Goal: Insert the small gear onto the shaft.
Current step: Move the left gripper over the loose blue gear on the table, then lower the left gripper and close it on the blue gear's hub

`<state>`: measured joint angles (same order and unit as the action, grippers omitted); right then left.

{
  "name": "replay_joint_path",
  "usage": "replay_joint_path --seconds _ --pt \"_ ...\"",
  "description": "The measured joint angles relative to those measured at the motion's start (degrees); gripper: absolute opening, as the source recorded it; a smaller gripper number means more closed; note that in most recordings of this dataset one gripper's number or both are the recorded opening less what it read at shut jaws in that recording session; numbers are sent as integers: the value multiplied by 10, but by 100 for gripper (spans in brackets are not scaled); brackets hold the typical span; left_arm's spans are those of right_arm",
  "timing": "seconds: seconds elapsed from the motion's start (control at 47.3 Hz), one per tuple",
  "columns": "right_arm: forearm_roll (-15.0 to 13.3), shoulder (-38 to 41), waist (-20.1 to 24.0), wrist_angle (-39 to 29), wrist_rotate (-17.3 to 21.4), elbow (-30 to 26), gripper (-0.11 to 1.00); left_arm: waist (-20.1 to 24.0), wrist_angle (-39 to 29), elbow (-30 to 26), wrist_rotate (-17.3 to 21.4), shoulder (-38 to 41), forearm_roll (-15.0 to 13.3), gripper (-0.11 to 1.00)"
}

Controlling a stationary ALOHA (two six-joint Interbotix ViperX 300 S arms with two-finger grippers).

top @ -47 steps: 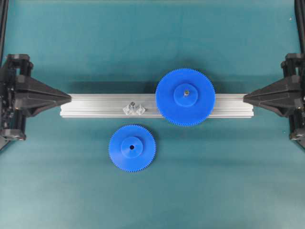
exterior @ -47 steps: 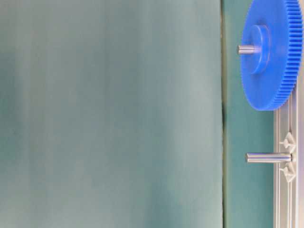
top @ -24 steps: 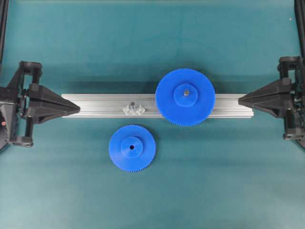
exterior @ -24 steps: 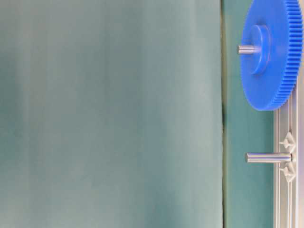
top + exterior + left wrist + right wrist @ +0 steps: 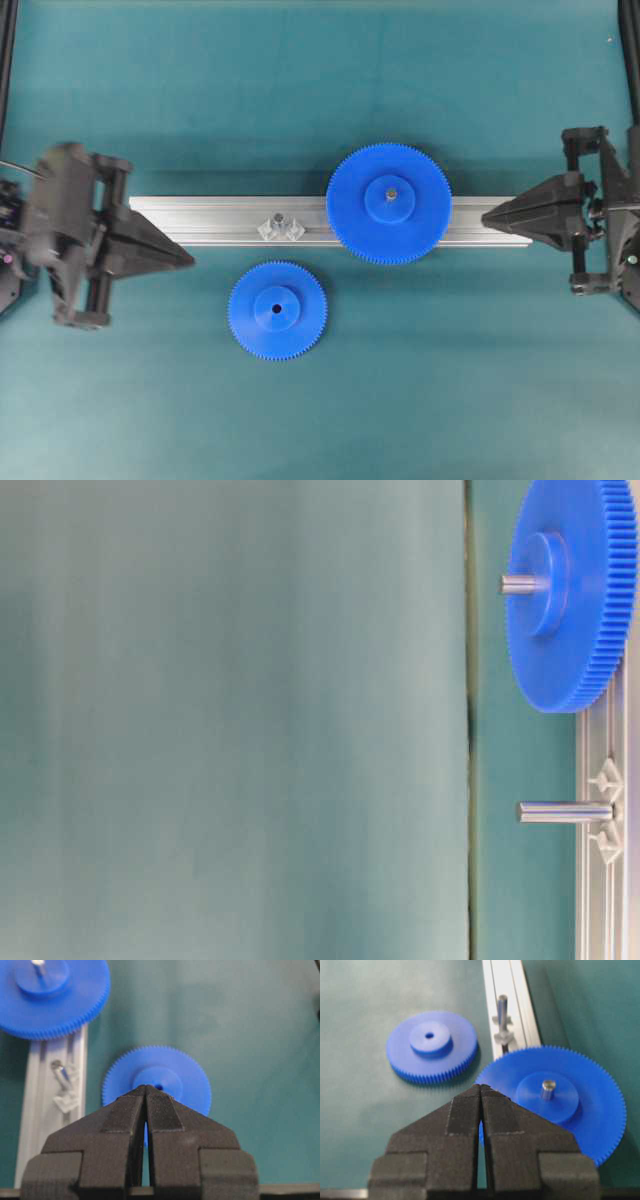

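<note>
The left pincer [image 5: 190, 262] has its tips pressed together with nothing between them; it points toward the middle of the green surface [image 5: 320, 90], its tip just off the near edge of the rail [image 5: 230, 222]. The small gear [image 5: 277, 310] lies flat on the surface just ahead of that pincer and slightly toward the rail's near side, hub up — in the left wrist view its hub hole sits right beyond the closed tips, apart from them. The shaft [image 5: 280, 221] stands upright on its bracket on the rail, ahead of the left pincer and to its far side, bare of any gear. The right pincer [image 5: 486, 215] is likewise closed and empty, its tip over the rail's other end. Just ahead of it sits the large gear [image 5: 389, 204], already seated on its own pin — well apart from the small gear.
</note>
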<state>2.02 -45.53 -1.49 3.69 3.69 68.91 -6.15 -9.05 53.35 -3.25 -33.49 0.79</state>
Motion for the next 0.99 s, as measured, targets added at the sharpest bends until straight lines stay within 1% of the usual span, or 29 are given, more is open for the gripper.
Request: replay_joint_path --seconds 0.169,0.317,0.444,0.804,0.994 --pt "0 19 0 -16 0 0 3 -9 -11 -26 -4 49 1 -2" --pt "0 28 1 -24 0 0 3 -11 -47 -57 -18 91 0 -2" --pt "-1 34 0 -25 0 0 3 -13 -70 -75 -18 116 1 -2" --pt "0 60 0 -25 0 -1 3 -17 -81 -105 -19 176 0 -2" --pt "-1 65 0 -24 0 -2 3 -17 -99 -126 -18 216 0 -2"
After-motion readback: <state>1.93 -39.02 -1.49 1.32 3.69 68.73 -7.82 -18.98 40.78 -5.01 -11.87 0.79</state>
